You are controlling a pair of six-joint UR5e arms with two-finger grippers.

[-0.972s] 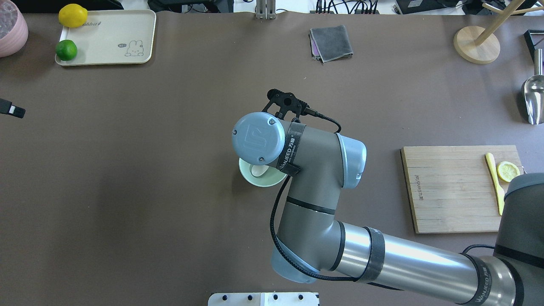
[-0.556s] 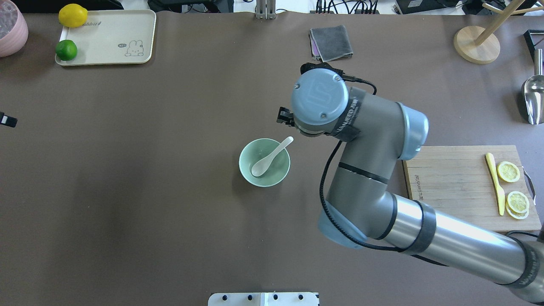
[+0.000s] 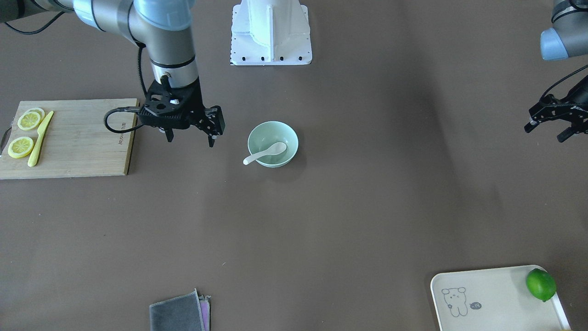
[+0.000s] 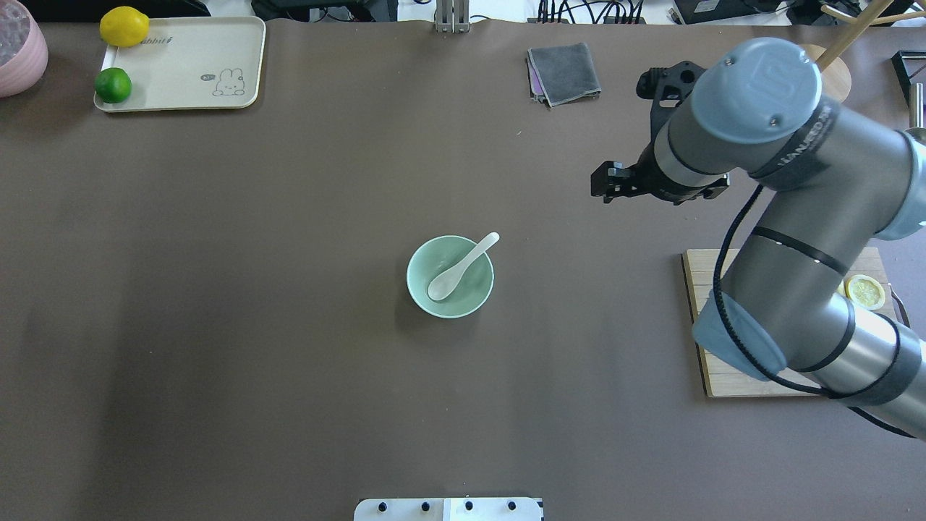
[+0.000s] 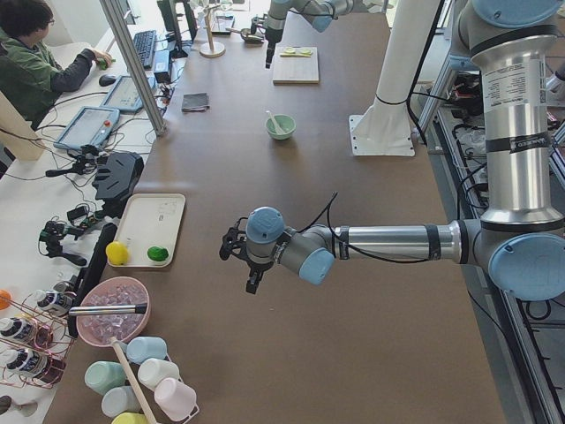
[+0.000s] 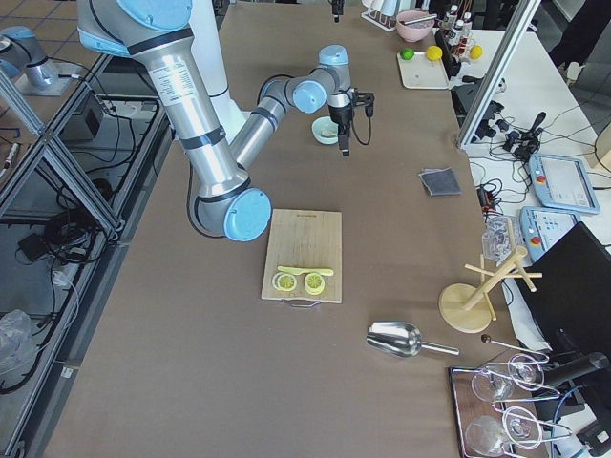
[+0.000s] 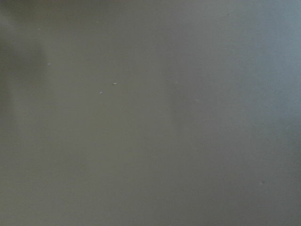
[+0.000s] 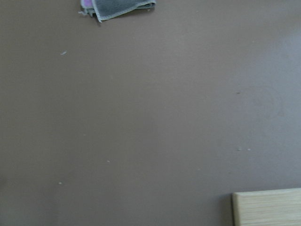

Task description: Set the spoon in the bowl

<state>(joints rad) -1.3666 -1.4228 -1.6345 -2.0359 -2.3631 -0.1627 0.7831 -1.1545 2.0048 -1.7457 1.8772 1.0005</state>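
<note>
The white soup spoon (image 4: 463,266) lies in the mint-green bowl (image 4: 463,310) — its scoop down inside, its handle leaning up over the rim on the side of the robot's right arm, the handle's tip poking out past the edge; nothing grips it. The bowl stands near the middle of the brown table (image 4: 253,325).

The right gripper (image 3: 190,137) hangs over the table between the bowl and the wooden cutting board (image 3: 78,138), apart from both; its fingers (image 3: 211,138) are spread and hold nothing. The right wrist camera sees only bare table, a corner of the board and an edge of the grey cloth (image 4: 564,72).

The left gripper (image 3: 545,132) is far off toward the table's end on the robot's left, well apart from the bowl; its jaws stand apart, empty — its wrist camera shows only blurred table.

On the board lie lemon slices (image 3: 29,120) and a yellow knife (image 3: 40,138); the folded cloth lies at the far edge; a cream tray (image 4: 181,51) in the far left corner carries a lime (image 4: 113,85) and a lemon (image 4: 124,26).
</note>
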